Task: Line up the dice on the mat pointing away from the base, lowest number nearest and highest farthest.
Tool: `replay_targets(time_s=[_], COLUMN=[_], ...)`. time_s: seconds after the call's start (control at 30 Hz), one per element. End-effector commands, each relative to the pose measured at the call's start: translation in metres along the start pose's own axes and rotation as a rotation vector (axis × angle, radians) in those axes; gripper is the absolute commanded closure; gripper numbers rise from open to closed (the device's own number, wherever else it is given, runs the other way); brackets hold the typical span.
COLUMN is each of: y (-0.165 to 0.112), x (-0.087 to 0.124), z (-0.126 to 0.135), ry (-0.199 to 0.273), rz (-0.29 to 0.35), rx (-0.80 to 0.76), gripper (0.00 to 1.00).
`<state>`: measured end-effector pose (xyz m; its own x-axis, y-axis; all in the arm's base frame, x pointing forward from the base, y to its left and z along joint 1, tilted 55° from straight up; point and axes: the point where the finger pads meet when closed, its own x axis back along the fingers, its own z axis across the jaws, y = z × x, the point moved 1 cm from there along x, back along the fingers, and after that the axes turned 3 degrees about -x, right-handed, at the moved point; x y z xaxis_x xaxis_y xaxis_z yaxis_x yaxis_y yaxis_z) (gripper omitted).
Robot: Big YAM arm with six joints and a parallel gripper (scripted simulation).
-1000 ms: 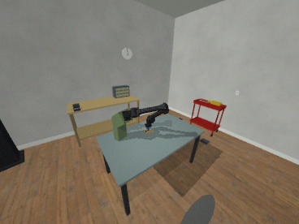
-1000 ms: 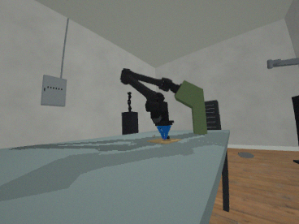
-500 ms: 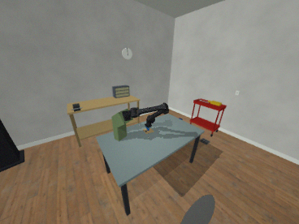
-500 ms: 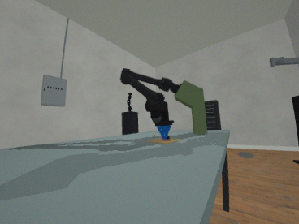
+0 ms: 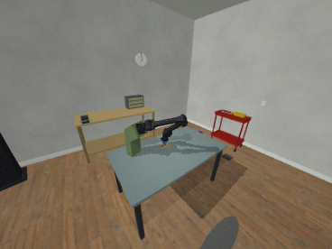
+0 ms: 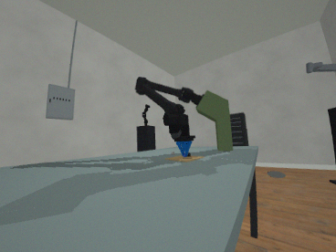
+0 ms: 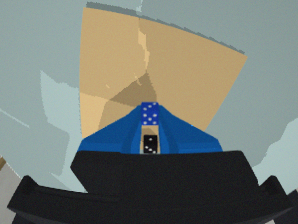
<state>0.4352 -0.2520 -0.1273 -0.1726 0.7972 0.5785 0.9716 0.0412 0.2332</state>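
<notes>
From the wrist view, my hand [image 7: 150,137] is nearly closed, its blue fingers pinching a small blue die right at the tips. A black die sits just behind the tips, on the tan mat [image 7: 186,70], which spreads out ahead of and under the hand on the desk [image 6: 137,201]. I cannot find the third die. My worry: releasing from this low over the mat, the fingers could nudge the black die or tip the held one onto another face. Dragging the mat's edge is another risk.
</notes>
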Motion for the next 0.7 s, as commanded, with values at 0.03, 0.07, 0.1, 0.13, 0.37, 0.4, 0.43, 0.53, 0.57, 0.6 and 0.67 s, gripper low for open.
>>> replay_targets(time_s=[0.03,0.07,0.1,0.13,0.37,0.4,0.43,0.53,0.57,0.6,0.67], y=[0.0076,0.0081,0.0083,0.0081,0.0073,0.0073,0.0073,0.0073,0.0073,0.0073,0.0073], x=[-0.0023,-0.0022,-0.0022,-0.0024,-0.0029,-0.0029,-0.0029,-0.0029,-0.0029,-0.0029,-0.0029], z=[-0.0112,-0.0115,-0.0115,-0.0112,-0.0102,-0.0102,-0.0102,-0.0102,-0.0102,-0.0102,-0.0102], ry=[-0.006,-0.006,-0.006,-0.006,-0.005,-0.005,-0.005,-0.005,-0.005,-0.005,-0.005], rz=[0.0,0.0,0.0,0.0,0.002,0.002,0.002,0.002,0.002,0.002,0.002], rx=[-0.032,-0.032,-0.032,-0.031,-0.028,-0.028,-0.028,-0.028,-0.028,-0.028,-0.028], gripper=[0.89,0.89,0.89,0.89,0.89,0.89,0.89,0.89,0.89,0.89,0.89])
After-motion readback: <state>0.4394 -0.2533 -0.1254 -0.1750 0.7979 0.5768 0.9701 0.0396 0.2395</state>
